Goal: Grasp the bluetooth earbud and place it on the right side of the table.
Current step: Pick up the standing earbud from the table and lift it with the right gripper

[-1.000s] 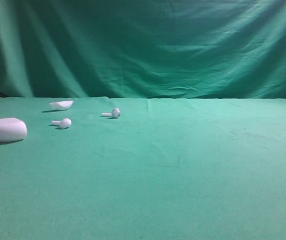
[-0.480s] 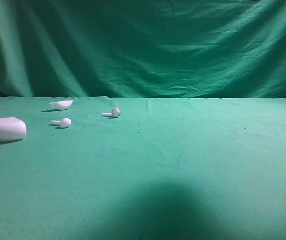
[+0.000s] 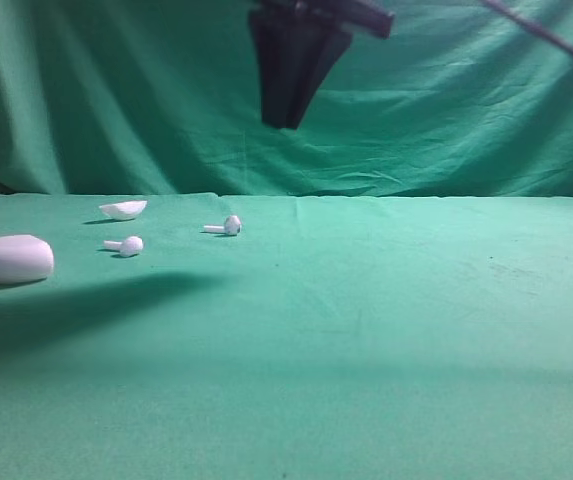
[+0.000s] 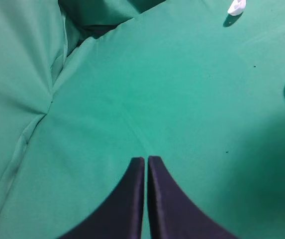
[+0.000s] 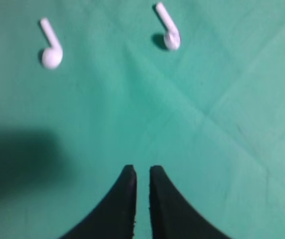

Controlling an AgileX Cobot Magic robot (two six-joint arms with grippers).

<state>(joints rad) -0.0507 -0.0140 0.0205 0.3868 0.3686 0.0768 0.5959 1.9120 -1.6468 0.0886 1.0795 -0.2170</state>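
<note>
The right gripper point(image 5: 142, 172) hangs high above the green cloth table point(image 3: 386, 330), fingers almost together and holding nothing. The tiny white bluetooth earbud point(image 5: 167, 27) lies well ahead of the fingertips, slightly right. I think the fingers must open before descending over its stem.

Spread over the left part of the table point(image 3: 386, 330): case point(image 3: 9, 259) farthest left and nearest the front, lid point(image 3: 124, 209) behind and to its right, second earbud point(image 3: 125, 245) just in front of the lid, bluetooth earbud point(image 3: 224, 226) further right, apart from the rest. High above, over the table's middle, right gripper point(image 3: 284, 122), fingers point(image 3: 288, 70) pointing down. Behind everything, draped backdrop point(image 3: 446, 120).
</note>
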